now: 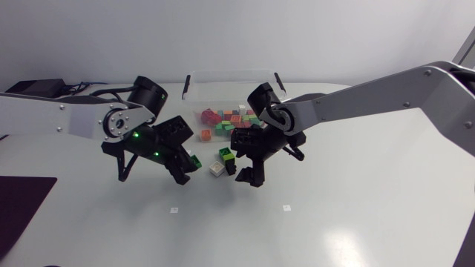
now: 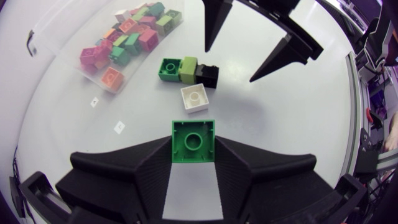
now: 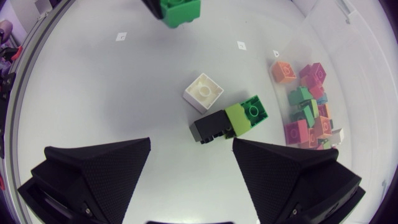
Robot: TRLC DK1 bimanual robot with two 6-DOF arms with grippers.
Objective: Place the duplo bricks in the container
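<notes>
Grip first: left pincer closed on a held green brick, one finger on each side, apparently lifted off the desk.

Seen from above, with twelve o'clock at the far edge:
- **Three o'clock of that pincer, just beside it:** a knot of four loose bricks on the desk. White brick just beside a short touching row of black brick, lime brick and loose green brick.
- **Three o'clock of the knot:** right pincer open and empty, fingers spread wide, hanging above and just beside the row.
- **Twelve o'clock of the knot, near it:** clear container already holding many bricks in pink, orange, red and green.

Step in hand, as judged: carrying the held green brick to the container, with four more left to gather.

Next move, likely: swing toward one o'clock and over the near wall, keeping apart from the right pincer close by, then spread the fingers above the pile. For the right pincer: lower around one loose brick, probably one in the row, and close.
</notes>
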